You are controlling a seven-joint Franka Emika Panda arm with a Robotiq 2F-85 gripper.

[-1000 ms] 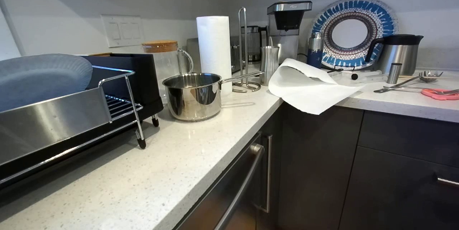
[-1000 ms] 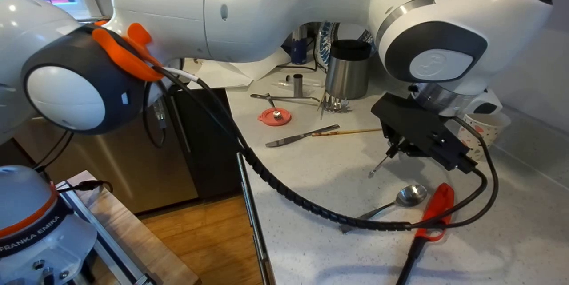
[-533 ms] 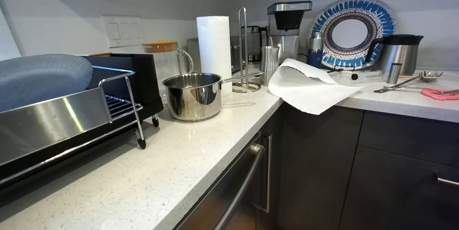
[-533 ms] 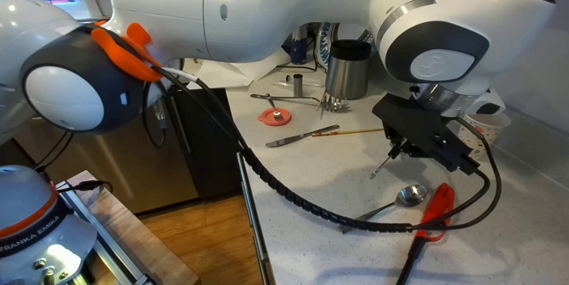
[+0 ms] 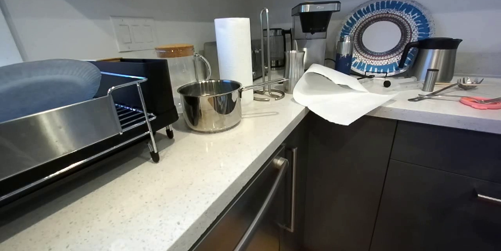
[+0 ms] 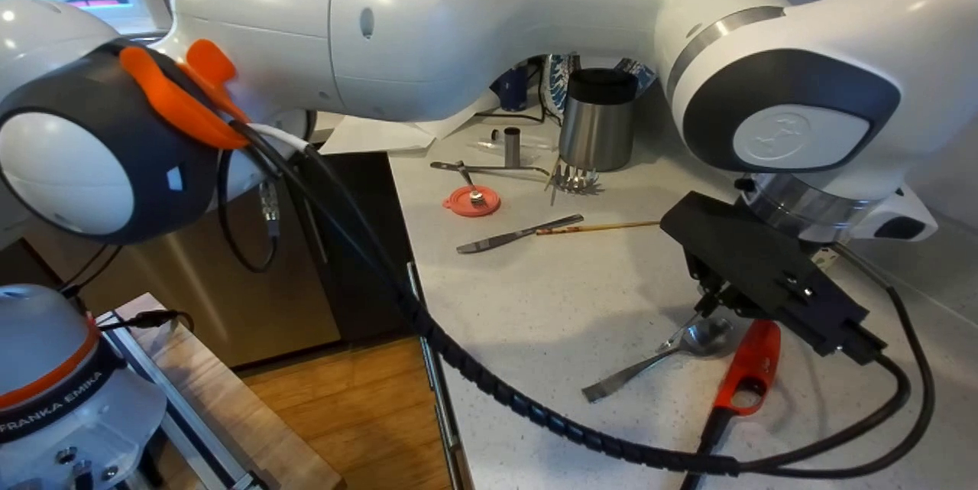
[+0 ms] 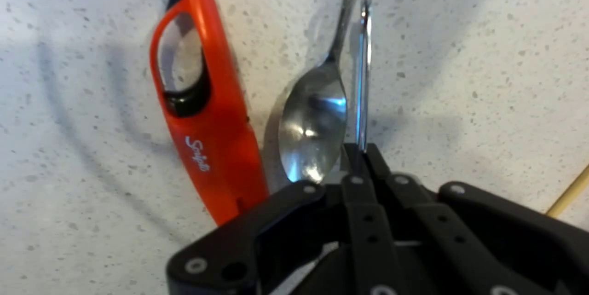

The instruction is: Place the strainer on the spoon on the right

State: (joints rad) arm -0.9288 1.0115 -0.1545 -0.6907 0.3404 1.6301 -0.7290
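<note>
Speckled pale countertop [image 7: 483,65] is spreading beneath your jaws. In the wrist view, the red lighter [image 7: 225,138] is lying left of the jaws, beyond the spoon [image 7: 313,122]. That spoon is resting with its bowl just left of the jaws and its handle running ahead. Your gripper [image 7: 362,150] is pinching what is presumably the strainer [image 7: 363,78], showing only as a slim metal strip; the jaws are standing narrow around it. It is reaching straight ahead of the jaws beside the spoon's bowl, its height being hard to judge. Well to the right of the jaws, a wooden stick [image 7: 568,192] is poking into view.

Compared with half a second ago, you are holding the gripper nearer the spoon and at about the same height, while spoon and lighter are lying unmoved. For the task, that is suggesting a final approach: the strainer is appearing alongside the spoon rather than on it, so you are probably needing a slight leftward shift, then a lowering.
</note>
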